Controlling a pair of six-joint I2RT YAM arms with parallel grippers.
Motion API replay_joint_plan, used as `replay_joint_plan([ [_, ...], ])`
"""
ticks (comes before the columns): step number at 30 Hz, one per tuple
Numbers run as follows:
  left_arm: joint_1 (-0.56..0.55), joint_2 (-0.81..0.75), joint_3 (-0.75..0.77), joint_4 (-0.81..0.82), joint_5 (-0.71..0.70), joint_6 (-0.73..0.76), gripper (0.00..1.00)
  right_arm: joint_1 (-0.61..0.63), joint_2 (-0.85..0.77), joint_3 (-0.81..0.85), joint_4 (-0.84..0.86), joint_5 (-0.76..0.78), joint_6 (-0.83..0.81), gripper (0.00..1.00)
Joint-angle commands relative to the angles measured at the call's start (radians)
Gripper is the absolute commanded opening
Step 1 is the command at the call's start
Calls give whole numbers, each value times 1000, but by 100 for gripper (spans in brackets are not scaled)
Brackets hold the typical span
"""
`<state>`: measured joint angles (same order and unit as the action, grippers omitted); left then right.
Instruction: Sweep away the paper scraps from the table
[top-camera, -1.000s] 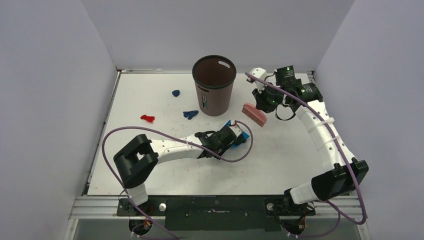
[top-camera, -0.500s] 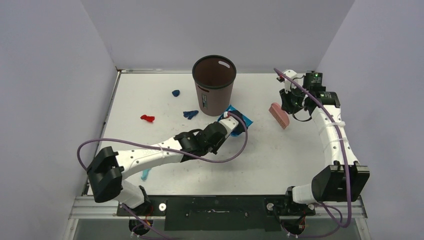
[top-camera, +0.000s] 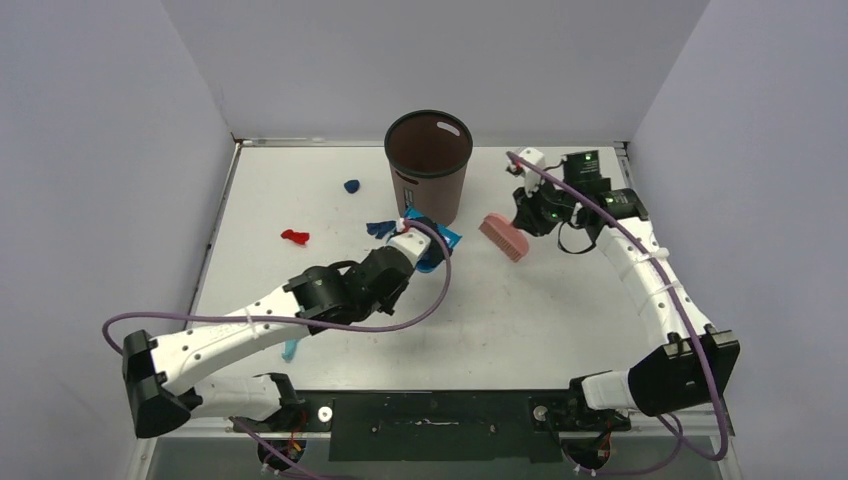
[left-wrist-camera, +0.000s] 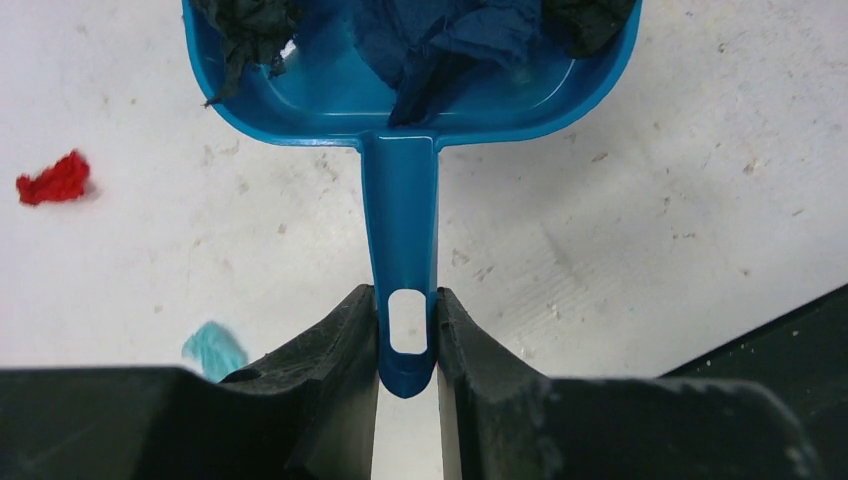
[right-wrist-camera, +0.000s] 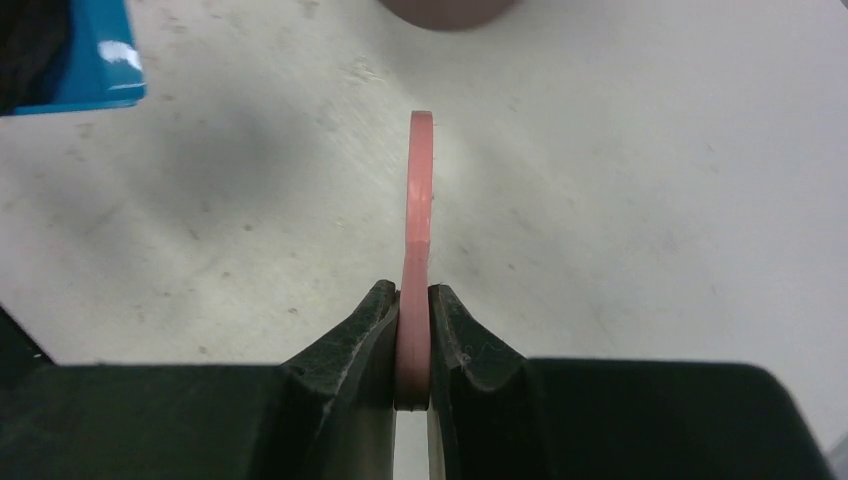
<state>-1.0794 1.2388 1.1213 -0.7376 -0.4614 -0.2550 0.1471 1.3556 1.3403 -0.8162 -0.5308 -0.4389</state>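
My left gripper (top-camera: 408, 238) (left-wrist-camera: 407, 310) is shut on the handle of the blue dustpan (top-camera: 437, 240) (left-wrist-camera: 400, 95), which sits just in front of the bin. Dark navy and blue paper scraps (left-wrist-camera: 445, 35) lie in its pan. On the white table (top-camera: 560, 310) lie a red scrap (top-camera: 294, 237) (left-wrist-camera: 55, 178), a blue wad (top-camera: 351, 186), a dark blue scrap (top-camera: 380, 228) beside the dustpan, and a light-blue strip (top-camera: 291, 349) (left-wrist-camera: 213, 347). My right gripper (top-camera: 524, 216) (right-wrist-camera: 414, 300) is shut on the pink brush (top-camera: 503, 236) (right-wrist-camera: 419, 195), to the right of the dustpan.
A dark brown bin (top-camera: 429, 170) stands upright at the back centre; its base shows in the right wrist view (right-wrist-camera: 445, 10). Pale grey walls enclose the table on three sides. A purple cable loops from the left arm near the dustpan.
My left arm has swung the dustpan leftwards, from front right of the bin to just in front of it. My right arm moved the brush right, then back left towards the bin.
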Motion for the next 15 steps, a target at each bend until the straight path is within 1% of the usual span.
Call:
replay_joint_plan([
  [1, -6, -169, -23, -203, -75, -171, 0, 192, 18, -1, 85, -93, 71, 5],
  [3, -2, -229, -37, -294, -116, -226, 0, 280, 60, 13, 86, -137, 76, 5],
  [5, -7, -269, -6, -399, -189, -290, 0, 371, 111, 40, 77, -156, 75, 5],
  [9, 3, -342, 32, -520, -281, -374, 0, 549, 220, 100, 107, -207, 122, 5],
  [11, 19, -366, 43, -568, -299, -402, 0, 621, 270, 122, 195, -253, 189, 5],
  [13, 36, -382, 43, -602, -308, -426, 0, 685, 313, 122, 322, -282, 282, 5],
  [15, 54, -390, 42, -635, -317, -456, 0, 735, 360, 120, 468, -293, 414, 5],
])
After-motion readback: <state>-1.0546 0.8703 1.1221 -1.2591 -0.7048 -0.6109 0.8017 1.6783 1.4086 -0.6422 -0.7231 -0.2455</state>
